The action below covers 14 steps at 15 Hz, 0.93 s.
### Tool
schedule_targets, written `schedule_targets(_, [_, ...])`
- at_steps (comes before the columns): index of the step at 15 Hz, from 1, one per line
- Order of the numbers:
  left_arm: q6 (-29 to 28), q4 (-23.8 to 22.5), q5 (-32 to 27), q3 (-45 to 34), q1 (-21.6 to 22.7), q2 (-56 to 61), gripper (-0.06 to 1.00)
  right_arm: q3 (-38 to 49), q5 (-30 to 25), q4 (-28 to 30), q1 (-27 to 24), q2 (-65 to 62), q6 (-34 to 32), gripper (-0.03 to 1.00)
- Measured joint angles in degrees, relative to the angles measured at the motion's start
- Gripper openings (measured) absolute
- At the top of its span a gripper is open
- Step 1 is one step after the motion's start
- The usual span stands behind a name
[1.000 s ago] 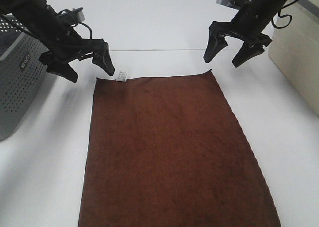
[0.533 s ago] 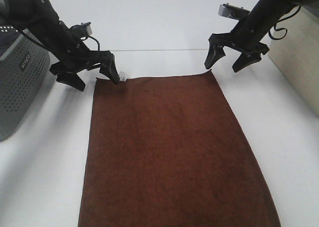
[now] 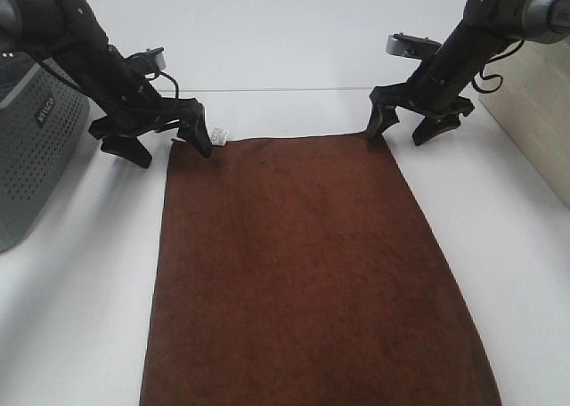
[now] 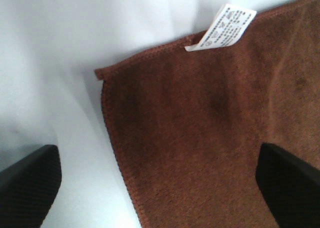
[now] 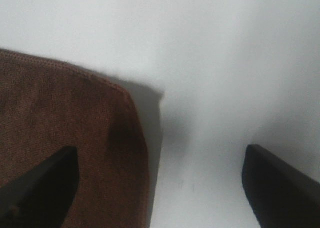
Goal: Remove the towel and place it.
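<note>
The dark brown towel (image 3: 303, 263) lies flat on the white table, its white tag (image 3: 218, 136) on the far short edge. My left gripper (image 3: 172, 152) is open and low over the towel's far left corner, one finger on the bare table and one on the cloth by the tag. The left wrist view shows that corner (image 4: 210, 138) and the tag (image 4: 222, 27) between the spread fingers (image 4: 25, 193). My right gripper (image 3: 395, 137) is open and straddles the far right corner. The right wrist view shows that corner (image 5: 65, 138) between the fingers (image 5: 285, 188).
A grey perforated basket (image 3: 36, 148) stands at the left edge, close to the left arm. A beige box (image 3: 534, 94) stands at the right edge beside the right arm. The towel's near end runs out of the picture at the bottom.
Both open grippers have come down and inward from above the table to the towel's two far corners. The towel has not moved.
</note>
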State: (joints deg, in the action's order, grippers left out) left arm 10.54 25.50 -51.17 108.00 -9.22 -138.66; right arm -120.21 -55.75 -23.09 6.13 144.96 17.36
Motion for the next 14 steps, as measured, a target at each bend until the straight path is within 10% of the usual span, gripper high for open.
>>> schedule_targets(10, [0.2,3.7,3.7,0.8,-1.4,-1.9,0.87,-0.8,1.8,0.5,4.2,1.7,0.0,0.82])
schedule_targets(14, [0.4,3.2,4.8,1.1,-3.0,-2.8,0.54,-1.1,2.5,2.6,4.5,2.1,-0.6,0.61])
